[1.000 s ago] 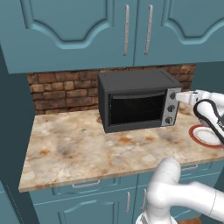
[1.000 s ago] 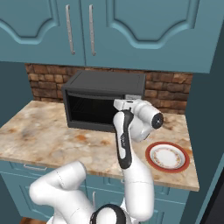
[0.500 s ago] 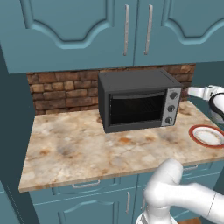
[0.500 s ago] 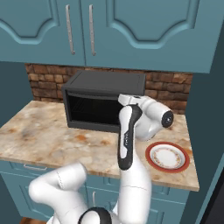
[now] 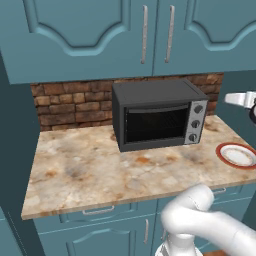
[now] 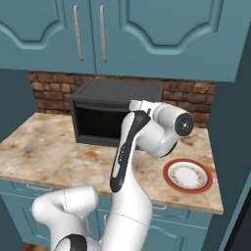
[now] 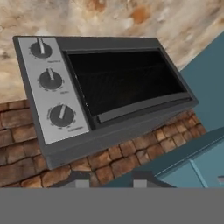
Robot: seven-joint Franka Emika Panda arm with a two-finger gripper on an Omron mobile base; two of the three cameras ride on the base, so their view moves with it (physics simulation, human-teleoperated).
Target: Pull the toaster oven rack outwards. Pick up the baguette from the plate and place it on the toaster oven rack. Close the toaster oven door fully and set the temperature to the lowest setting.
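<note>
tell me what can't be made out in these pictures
- Baguette: the plate looks bare in the right base view; the dark toaster oven door glass hides whether it is inside.
- Toaster oven rack: not readable behind that glass in the hand view.
- Knob settings: labels too small and blurred.
- Gripper: fingertips cut off at the hand view's bottom, so the jaw gap is unclear.
- Plate: cut by the left base view's right edge.

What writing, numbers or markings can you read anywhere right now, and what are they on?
None can be read.
Control panel of the toaster oven: a small dark mark under each of its three knobs, too blurred to read.
Toaster oven door, plate, cabinets: no text shows.
</note>
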